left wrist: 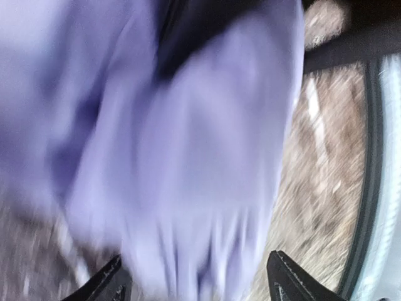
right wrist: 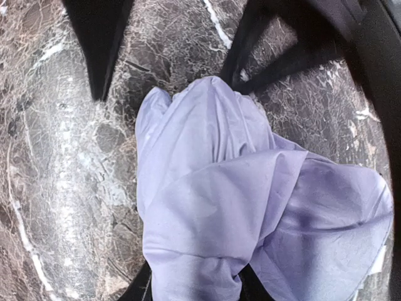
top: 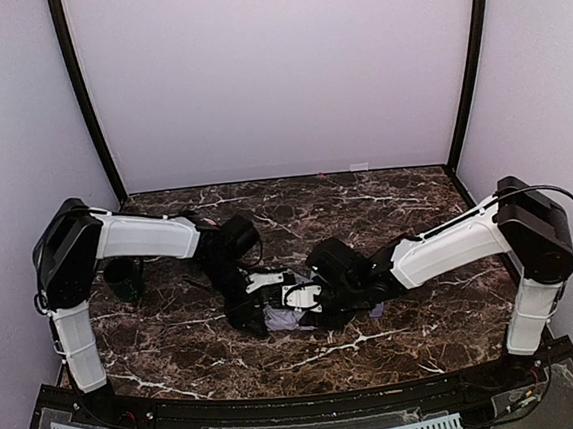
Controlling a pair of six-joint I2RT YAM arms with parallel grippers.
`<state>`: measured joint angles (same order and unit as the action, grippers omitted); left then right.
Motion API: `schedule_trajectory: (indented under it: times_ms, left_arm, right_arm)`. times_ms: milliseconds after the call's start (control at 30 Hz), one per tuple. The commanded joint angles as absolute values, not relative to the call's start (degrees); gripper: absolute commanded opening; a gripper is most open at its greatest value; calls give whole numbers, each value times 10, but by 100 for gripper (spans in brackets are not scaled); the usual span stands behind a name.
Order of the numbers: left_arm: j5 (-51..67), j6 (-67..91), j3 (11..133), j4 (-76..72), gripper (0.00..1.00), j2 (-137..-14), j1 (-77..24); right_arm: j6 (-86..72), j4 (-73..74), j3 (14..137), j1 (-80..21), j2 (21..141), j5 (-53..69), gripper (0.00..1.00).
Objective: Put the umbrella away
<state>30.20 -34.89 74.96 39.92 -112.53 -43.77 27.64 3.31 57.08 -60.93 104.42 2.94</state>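
Lavender fabric of the umbrella (right wrist: pixel 213 207) bunches up nearest the lens, gathered and pinched between the fingers of the right gripper (right wrist: pixel 194 290). The left gripper (left wrist: pixel 197 285) has its jaws spread wide, with blurred fabric between them. The umbrella lies crumpled on the marble tabletop (top: pixel 386 206), midway along the near edge, beneath both wrists.

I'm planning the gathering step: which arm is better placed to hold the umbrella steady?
Right, probably. The umbrella is bunched at the right gripper, between its fingers, in a sharp view. The left gripper is open wide around fabric, and its view is blurred.
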Motion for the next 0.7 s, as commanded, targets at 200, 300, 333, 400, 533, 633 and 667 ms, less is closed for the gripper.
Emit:
schedule_trajectory:
  times_ms: [200,300,333,400,533,633,667]
  left_arm:
    - [91,-362,567,168,77,-898,-426]
    - [152,-415,520,117,70,-838,-445]
    - [156,-438,505,98,68,-824,-462]
    - [135,-488,477,57,67,-810,-509]
    - [60,-527,463,-16,79,-857,-563]
    - [22,-535,497,-17,82,-922,-570]
    - [5,-539,504,-24,82,-942,-571]
  right_arm:
    - [204,244,606,-543,1137,183,13]
    - [190,286,642,-519,1167,237,14]
    - [186,297,651,-510,1177,261,14]
    - [179,314,674,-492,1195,310,14]
    - [171,333,692,-466,1216,366,15]
    - [176,340,699,-457,1227,393,15]
    - [177,341,701,-454,1231,398,15]
